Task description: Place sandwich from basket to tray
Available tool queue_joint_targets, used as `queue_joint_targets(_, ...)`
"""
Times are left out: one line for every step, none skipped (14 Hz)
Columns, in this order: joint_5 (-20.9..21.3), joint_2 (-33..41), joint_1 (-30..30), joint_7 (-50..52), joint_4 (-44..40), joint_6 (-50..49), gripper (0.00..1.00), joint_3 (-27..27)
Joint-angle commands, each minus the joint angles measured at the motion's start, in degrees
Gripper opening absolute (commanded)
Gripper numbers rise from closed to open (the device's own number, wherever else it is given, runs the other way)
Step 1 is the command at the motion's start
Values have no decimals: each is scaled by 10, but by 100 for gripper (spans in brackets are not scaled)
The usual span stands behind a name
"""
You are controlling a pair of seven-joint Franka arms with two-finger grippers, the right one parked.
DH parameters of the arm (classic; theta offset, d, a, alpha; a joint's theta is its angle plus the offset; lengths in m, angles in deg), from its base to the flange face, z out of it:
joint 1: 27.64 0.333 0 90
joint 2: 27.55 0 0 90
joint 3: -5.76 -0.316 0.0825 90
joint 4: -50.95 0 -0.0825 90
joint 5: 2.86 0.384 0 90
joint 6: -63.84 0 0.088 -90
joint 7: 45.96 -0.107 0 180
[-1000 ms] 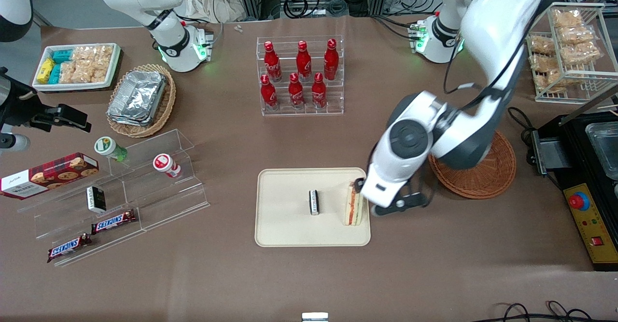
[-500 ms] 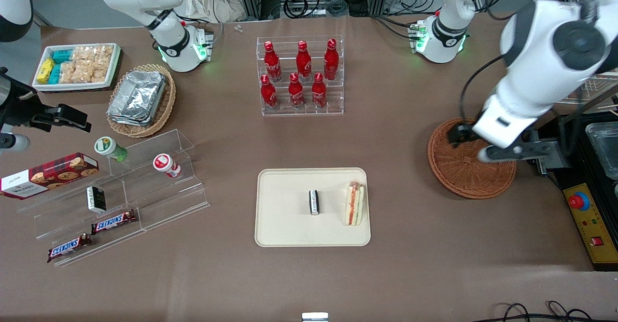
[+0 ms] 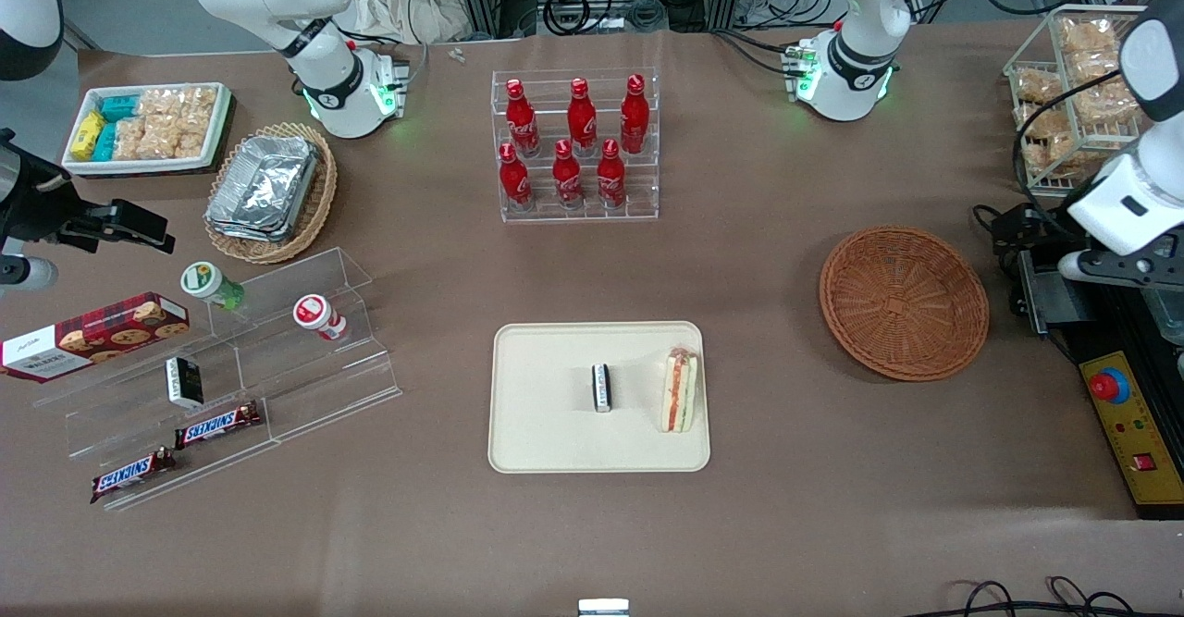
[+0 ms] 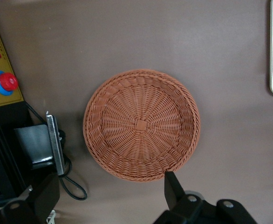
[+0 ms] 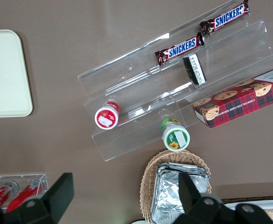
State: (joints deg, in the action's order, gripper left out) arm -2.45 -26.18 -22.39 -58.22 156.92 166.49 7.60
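Now your sandwich [image 3: 678,391] lies on the cream tray [image 3: 546,441], close to its rim, beside a small black-and-white packet [image 3: 601,387]. Your gripper [image 4: 109,196] hangs spread and unloaded above the bare wicker basket [image 3: 904,302]; sweeping low could snag the cables.

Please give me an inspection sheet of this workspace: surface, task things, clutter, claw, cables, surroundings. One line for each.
Surface: brown table, no spill seen.
Task things: sandwich lies on the tray, beside a small black-and-white packet; basket holds nothing.
Clutter: cola bottle rack, foil trays, acrylic shelf with snack bars, cookie box.
Claw: left claw open, holding nothing, raised above the basket's edge toward the working arm's end.
Cables: black cable beside the basket.
Surroundings: yellow control box with red button.
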Motion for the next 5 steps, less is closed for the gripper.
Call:
queue_joint_targets(-1, -61, 3, -1, -107, -52, 100, 20)
queue_joint_targets(-7, -79, 3, 15, -143, -76, 100, 19)
queue_joint_targets(-9, -98, 2, 32, -178, -96, 100, 20)
queue_joint_targets(-10, -108, 1, 41, -193, -107, 100, 20)
queue_joint_targets(-10, -109, 0, 44, -192, -109, 100, 22)
